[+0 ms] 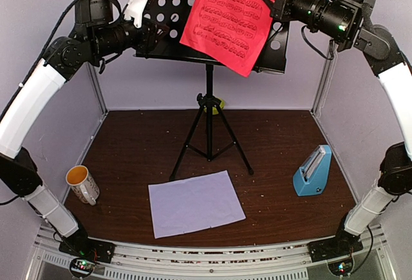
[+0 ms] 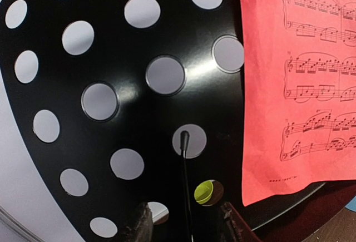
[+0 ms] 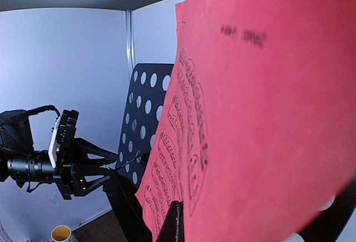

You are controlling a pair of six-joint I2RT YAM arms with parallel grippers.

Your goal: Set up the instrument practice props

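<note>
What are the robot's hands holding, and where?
The right fingers pinch the red music sheet at one side edge. The left fingers are apart beside the music stand, visibly gripping nothing.

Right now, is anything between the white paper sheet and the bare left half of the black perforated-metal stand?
Nothing visible lies on the white paper sheet or covers that half of the black perforated-metal stand; only the left gripper sits at its left edge.
</note>
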